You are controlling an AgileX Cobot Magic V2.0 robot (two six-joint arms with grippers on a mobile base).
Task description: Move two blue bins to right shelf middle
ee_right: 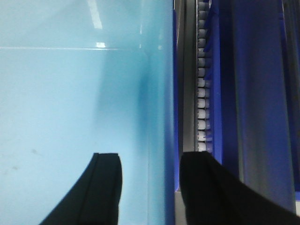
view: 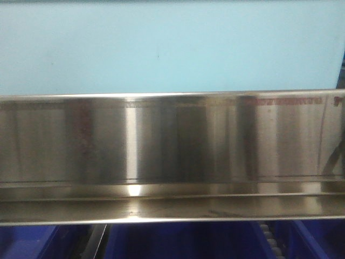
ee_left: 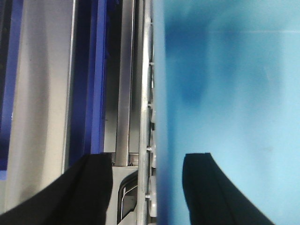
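One bin in sight: a pale blue bin point(view: 172, 46) fills the upper third of the front view. I cannot tell whether a second is nested with it.
Bin place: it is directly above the top edge of the steel front rail point(view: 172, 140), which crosses the middle of the frame. Whether the bin rests on that tier or hangs over it is not shown.
Bin axis: its smooth wall runs left to right along the rail, with the broad side toward the camera. It passes the left frame edge and nearly reaches the right one. In both wrist views the bin's side edge runs top to bottom.
Left gripper point(ee_left: 147, 157): the black fingers at the bottom of the frame stand apart with the bin's point(ee_left: 234, 93) wall edge between them. The right-hand finger lies over pale blue and the other over the rack. I cannot tell whether they pinch the wall.
Right gripper point(ee_right: 152, 157): it straddles the opposite edge of the bin point(ee_right: 70, 93) the same way, and the grip is equally unclear.
Writing: reddish marks point(view: 285, 101) are mirrored at the rail's upper right, too smeared to read. The bin is plain.
Below: dark blue bins point(view: 178, 240) line the bottom strip, with a roller track point(ee_right: 201, 93) just beside the pale bin.
Surface: the rail is brushed steel with vertical streaks and a glare spot at lower centre-left. No room shows beyond the rack.
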